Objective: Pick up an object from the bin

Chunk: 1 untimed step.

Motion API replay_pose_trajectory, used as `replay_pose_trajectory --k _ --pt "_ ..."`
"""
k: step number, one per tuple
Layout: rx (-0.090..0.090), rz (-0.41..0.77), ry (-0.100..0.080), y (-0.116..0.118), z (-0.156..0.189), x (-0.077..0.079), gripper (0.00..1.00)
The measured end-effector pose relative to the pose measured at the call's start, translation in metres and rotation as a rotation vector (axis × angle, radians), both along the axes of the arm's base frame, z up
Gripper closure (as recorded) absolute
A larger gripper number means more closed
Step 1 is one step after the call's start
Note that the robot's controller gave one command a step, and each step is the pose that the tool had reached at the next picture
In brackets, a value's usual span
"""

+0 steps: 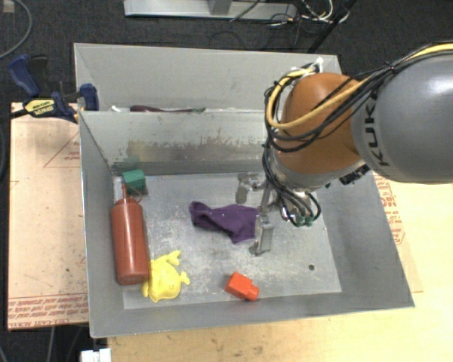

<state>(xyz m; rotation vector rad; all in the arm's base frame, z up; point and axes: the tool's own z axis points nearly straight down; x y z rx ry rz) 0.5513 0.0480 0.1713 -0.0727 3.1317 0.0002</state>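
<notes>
Jaws stand spread, one toward the bin's back wall and the other toward its front, low over the right end of a crumpled purple cloth (225, 219) that lies in the middle of the bin (174, 138) floor. Nothing is clamped between them, and the cloth's edge looks to sit in the gap or just beside the front one. The main risk, as I judge it, is a poor bite. The jaws bracket only the cloth's thin right end while its bulk spreads off to the left, so a closing could catch a single fold that slips free on the lift, or miss the fabric and shut on air. Pressed too low, the tips could scrape the metal floor. The other things lie well apart and seem unlikely to interfere: a red-brown bottle (129, 240) along the left wall with a green block beside its tip, a yellow toy (166, 277) beside the bottle's base, and an orange block (242, 286) near the front wall. The orange wrist cover (317, 123) and its cables (296, 208) hang over the upper part of the jaws, so their root and true spread are hidden. Whether the tips touch cloth or floor cannot be told from above, and the bin floor beneath the arm is covered.
</notes>
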Motion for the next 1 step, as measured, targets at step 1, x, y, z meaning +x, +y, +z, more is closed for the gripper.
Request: replay_pose_trajectory --k 1 --pt "0.003 0.039 0.002 0.0099 -0.0501 0.0263 0.00"
